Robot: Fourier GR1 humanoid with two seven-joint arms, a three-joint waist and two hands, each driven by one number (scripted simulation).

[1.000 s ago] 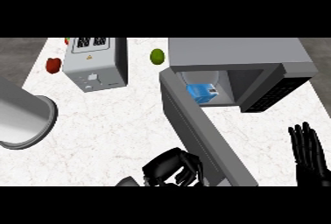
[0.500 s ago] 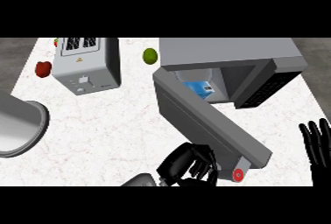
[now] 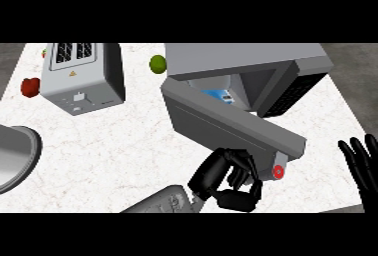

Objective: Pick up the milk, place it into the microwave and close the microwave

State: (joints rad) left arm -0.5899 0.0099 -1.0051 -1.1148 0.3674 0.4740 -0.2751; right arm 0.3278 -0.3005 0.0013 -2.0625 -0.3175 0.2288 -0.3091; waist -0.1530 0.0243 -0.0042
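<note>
Milk (image 3: 219, 95) inside the microwave (image 3: 244, 62), visible as a blue-and-white carton through the gap behind the half-swung door (image 3: 221, 122). Likely risks: the carton sits close to the opening, so the door could catch it and stop short of latching; the push comes near the door's free end, beside the red button (image 3: 278, 171), so the fingers could slide off that edge, or the whole microwave could shift on the counter (image 3: 133, 155) instead of the door turning. Left hand (image 3: 225, 177): fingers curled, knuckles against the door's outer face, nothing held. Right hand (image 3: 362, 162): open, fingers up, resting at the right edge of the view.
</note>
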